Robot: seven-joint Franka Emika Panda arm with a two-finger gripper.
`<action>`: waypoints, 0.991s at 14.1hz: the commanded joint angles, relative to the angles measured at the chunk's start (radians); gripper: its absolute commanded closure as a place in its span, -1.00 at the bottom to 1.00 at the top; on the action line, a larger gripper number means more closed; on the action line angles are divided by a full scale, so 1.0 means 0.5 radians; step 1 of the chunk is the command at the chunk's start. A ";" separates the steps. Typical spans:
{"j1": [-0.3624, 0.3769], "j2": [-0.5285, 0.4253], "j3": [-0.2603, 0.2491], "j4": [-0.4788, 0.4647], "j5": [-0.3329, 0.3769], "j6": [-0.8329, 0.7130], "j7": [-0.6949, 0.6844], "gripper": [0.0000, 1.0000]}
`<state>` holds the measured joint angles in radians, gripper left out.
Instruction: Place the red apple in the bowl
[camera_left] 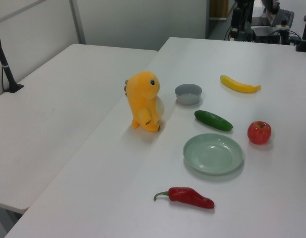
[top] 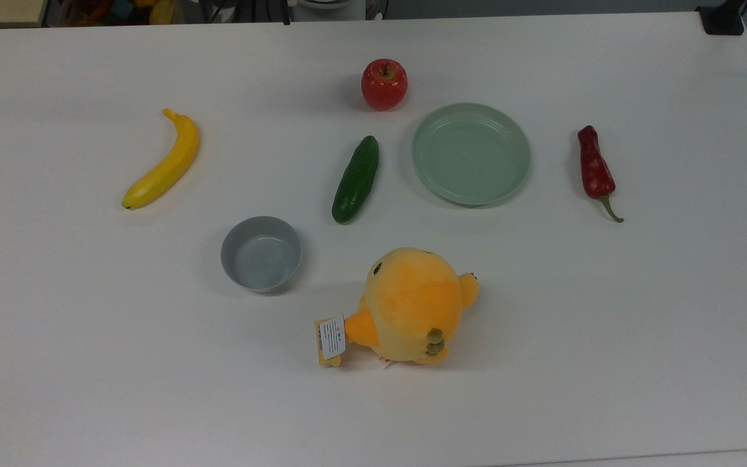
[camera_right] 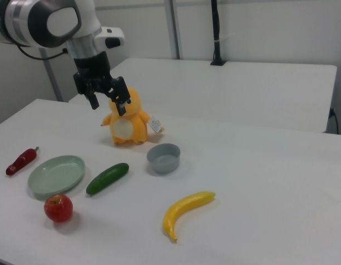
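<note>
While sitting upright on the white bench (top: 88,363), stem up, resting bare and untouched: red apple (top: 384,84), lying toward the far edge in the top view, just beyond the rim of the pale green plate (top: 471,154). Lying well apart from the apple, nearer the front of the top view and toward the top view's left: small grey bowl (top: 260,253), standing empty. Stretching between apple and bowl: dark green cucumber (top: 355,179), lying beside the plate. Hovering in the air in the right view, above and just in front of the orange plush toy (camera_right: 124,120): black gripper (camera_right: 108,102), fingers (camera_right: 120,101) spreading apart and holding nothing, pointing down. Lying toward the top view's left: yellow banana (top: 163,160). Lying toward the top view's right, past the plate: wrinkled red chili pepper (top: 595,170) with green stem. Standing near the bowl, tag hanging at its side: the plush toy.
</note>
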<state>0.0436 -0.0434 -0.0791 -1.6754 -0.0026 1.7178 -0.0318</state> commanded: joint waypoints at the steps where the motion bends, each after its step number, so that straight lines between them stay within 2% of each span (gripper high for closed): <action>1: -0.001 -0.021 0.008 -0.011 0.039 -0.056 -0.184 -1.00; 5: 0.017 0.016 0.008 0.007 0.045 -0.125 -0.173 -1.00; 8: 0.029 0.038 0.011 0.077 0.045 -0.300 -0.139 -1.00; 14: 0.029 0.016 0.014 0.056 0.051 -0.230 -0.136 -1.00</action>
<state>0.0560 -0.0307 -0.0725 -1.6531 0.0024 1.5986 -0.0942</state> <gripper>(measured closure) 0.000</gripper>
